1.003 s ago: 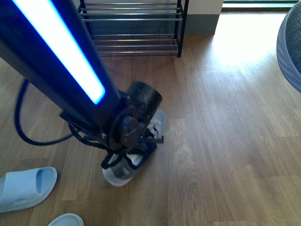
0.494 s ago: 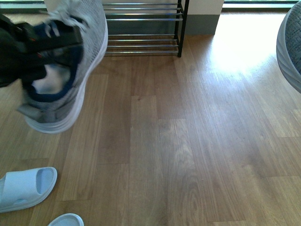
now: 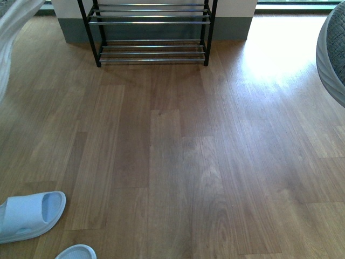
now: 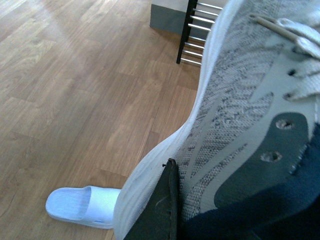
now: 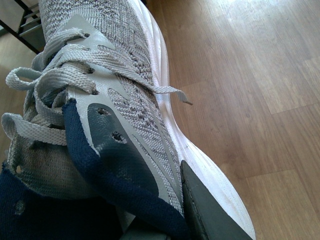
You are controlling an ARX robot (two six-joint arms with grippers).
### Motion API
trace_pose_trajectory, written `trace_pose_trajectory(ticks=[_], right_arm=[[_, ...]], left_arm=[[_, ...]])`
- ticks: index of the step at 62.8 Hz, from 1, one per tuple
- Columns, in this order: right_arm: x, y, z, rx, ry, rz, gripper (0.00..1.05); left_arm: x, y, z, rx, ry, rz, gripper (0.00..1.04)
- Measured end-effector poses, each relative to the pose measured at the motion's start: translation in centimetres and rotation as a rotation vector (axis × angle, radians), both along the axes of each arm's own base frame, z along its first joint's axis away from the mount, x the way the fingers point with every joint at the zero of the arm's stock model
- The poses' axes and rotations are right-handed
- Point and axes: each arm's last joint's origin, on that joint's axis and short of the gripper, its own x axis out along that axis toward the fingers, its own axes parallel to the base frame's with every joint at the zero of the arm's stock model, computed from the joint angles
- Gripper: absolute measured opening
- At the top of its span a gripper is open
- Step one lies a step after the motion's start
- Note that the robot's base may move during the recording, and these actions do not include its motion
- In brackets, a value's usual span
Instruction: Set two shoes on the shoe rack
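Note:
A grey knit sneaker point(image 4: 240, 100) with a thick white sole fills the left wrist view, and my left gripper point(image 4: 225, 220) is shut on its collar; one dark finger point(image 4: 162, 210) lies against its side. In the front view only a blurred strip of that sneaker's white sole point(image 3: 9, 38) shows at the upper left edge. My right gripper point(image 5: 140, 210) is shut on the other grey sneaker point(image 5: 115, 75), a dark finger point(image 5: 205, 210) pressing beside its sole. The shoe rack point(image 3: 151, 32), black frames with chrome rods, stands at the far wall, its visible tiers bare.
Two pale blue slides point(image 3: 29, 216) point(image 3: 75, 252) lie on the wooden floor at the near left; one slide point(image 4: 82, 205) shows under the left sneaker. A grey rounded shape point(image 3: 331, 54) cuts in at the right edge; I cannot tell what it is.
The left arm lifted its sneaker off the floor and carried it up and to the left, almost out of the front view. The rack's left side is now uncovered.

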Motion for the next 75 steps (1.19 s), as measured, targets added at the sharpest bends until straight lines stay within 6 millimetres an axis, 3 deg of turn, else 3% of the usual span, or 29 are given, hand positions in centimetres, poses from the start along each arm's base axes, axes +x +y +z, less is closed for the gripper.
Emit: trace_pose_trajectory(ticks=[75], right_arm=[[-0.05, -0.1, 0.0, -0.004, 0.001, -0.007, 0.01]], left_arm=[[-0.04, -0.04, -0.1, 0.014, 0.005, -0.007, 0.02]])
